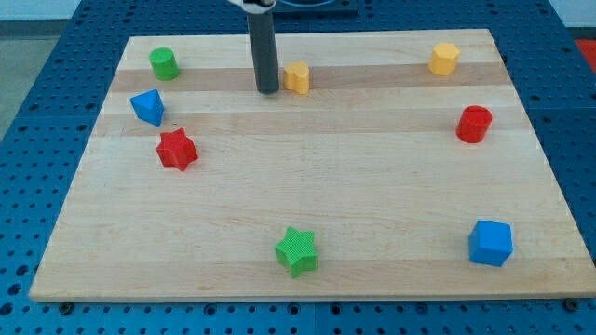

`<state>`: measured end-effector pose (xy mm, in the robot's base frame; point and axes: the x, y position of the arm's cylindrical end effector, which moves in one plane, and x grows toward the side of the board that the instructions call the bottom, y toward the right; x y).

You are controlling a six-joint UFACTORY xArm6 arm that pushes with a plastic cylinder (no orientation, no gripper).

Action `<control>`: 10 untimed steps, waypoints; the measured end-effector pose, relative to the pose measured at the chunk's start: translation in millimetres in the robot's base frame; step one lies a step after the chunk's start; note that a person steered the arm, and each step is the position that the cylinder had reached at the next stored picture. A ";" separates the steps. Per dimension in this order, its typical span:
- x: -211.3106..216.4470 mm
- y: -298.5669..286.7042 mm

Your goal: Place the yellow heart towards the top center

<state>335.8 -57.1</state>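
Mostly, the big wooden board [307, 195] filled the view, lying on a blue table [37, 93] full of little holes. My tip [268, 90] came down at the far side of the board, near the middle. I have no pincer at all, just a dark rod, so nothing could open or close. The yellow heart [297, 78] sat just to the right of my tip, very close, maybe touching; I could not tell for sure. It already lay near the far middle of the board, so I think the job was almost done, with maybe a tiny nudge left. A blue cube [491, 243] sat near on the right, and a green star [297, 251] near the middle. A red star [176, 149], a blue block [148, 107] and a green cylinder [165, 63] were on the left. A red cylinder [474, 124] and another yellow block [445, 58] were far on the right.
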 end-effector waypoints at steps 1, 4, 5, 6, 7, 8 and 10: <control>18.7 20.3; -46.5 53.8; -50.1 53.8; -32.3 53.8; 2.5 45.9; 12.2 26.8; -29.8 -20.5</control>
<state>306.0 -77.6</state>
